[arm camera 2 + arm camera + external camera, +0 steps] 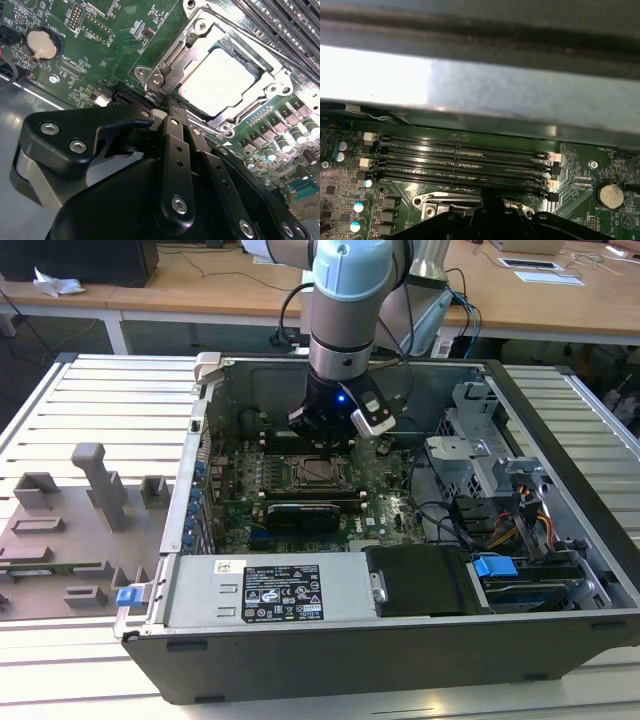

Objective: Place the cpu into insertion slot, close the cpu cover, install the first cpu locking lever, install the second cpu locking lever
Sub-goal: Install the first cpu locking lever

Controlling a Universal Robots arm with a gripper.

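The cpu [216, 84] is seen seated in the insertion slot [264, 75] with the cpu cover [172, 67] lowered around it; the gripper [172, 111], fingers pressed together, should be pushed down steadily at the cover's hinge edge

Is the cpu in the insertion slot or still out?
In. The cpu lies flat inside the insertion slot, framed by the cpu cover.
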